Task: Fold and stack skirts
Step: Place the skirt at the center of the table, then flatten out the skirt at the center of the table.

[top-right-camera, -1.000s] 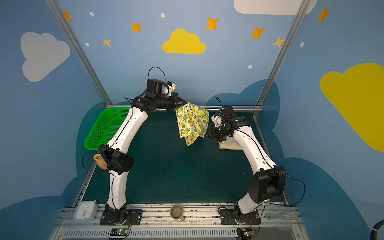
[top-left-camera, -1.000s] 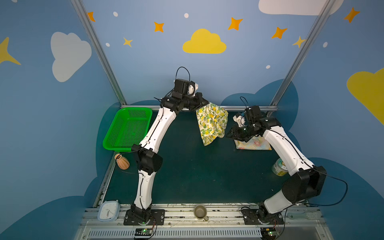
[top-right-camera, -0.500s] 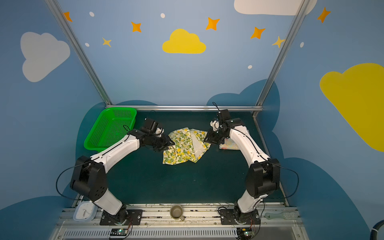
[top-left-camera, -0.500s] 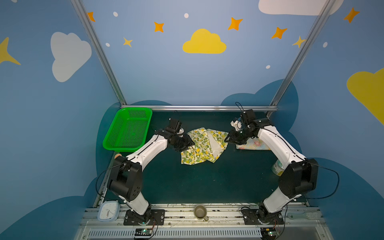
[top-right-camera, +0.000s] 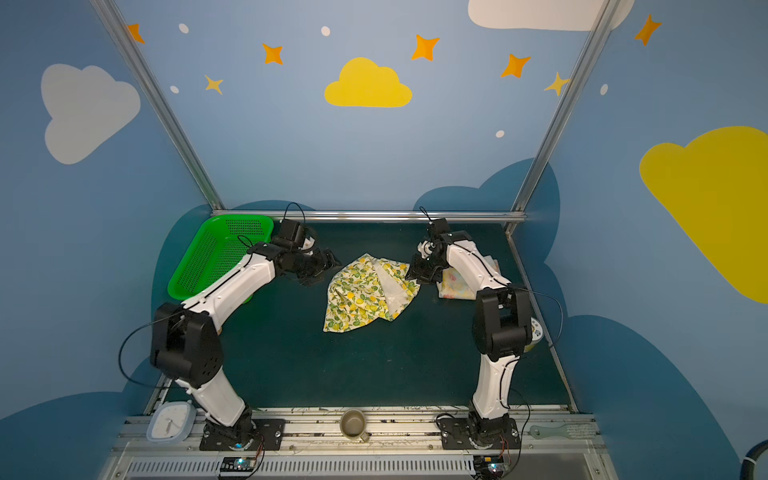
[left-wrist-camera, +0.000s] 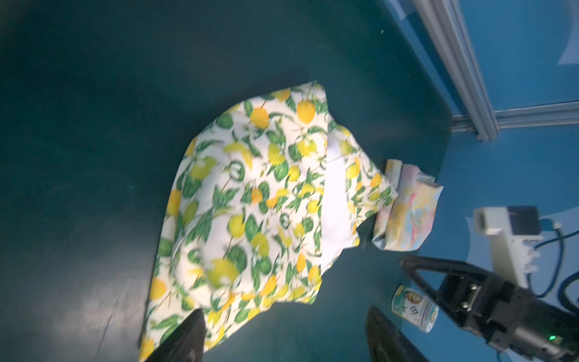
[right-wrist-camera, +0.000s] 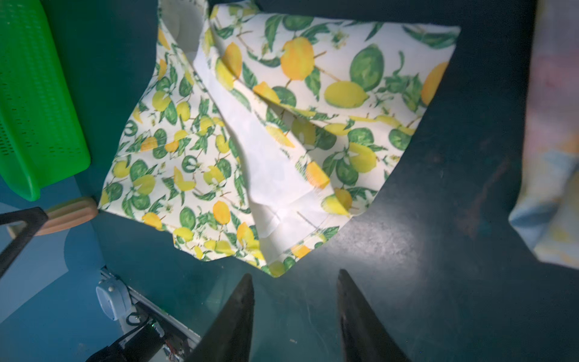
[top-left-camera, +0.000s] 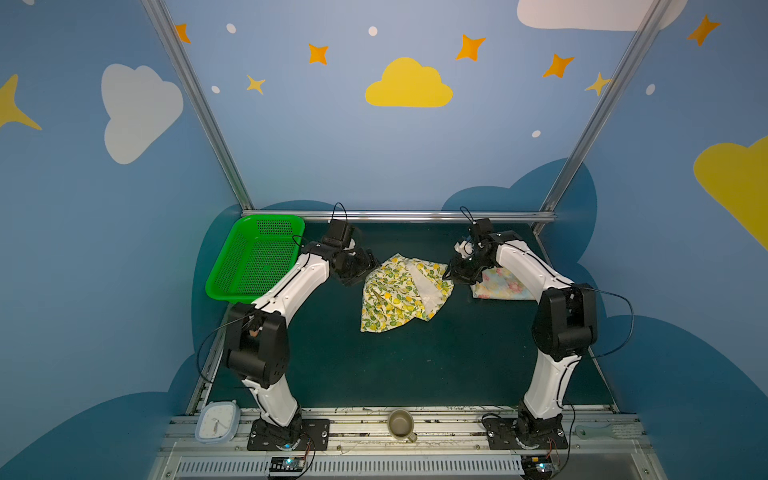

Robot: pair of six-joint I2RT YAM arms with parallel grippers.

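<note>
Released since a second ago, the lemon skirt (top-left-camera: 399, 295) lies rumpled on the surface (top-left-camera: 415, 365) between left claw (left-wrist-camera: 285, 316) and right claw (right-wrist-camera: 295, 275), both spread and empty. The flowered skirt (top-left-camera: 500, 284), folded, lies just beside the right claw. Light, limp cloth, probably best pinched at a hem corner.

Layout by the clock, noon at the back.
The cream lemon-print cloth skirt (top-left-camera: 395, 295) lies mid-way on the dark green mat (top-left-camera: 395, 365); the folded pale floral cloth skirt (top-left-camera: 500, 284) lies just beside it at 3 o'clock, the green plastic mesh basket (top-left-camera: 232, 266) at 10 o'clock.
</note>
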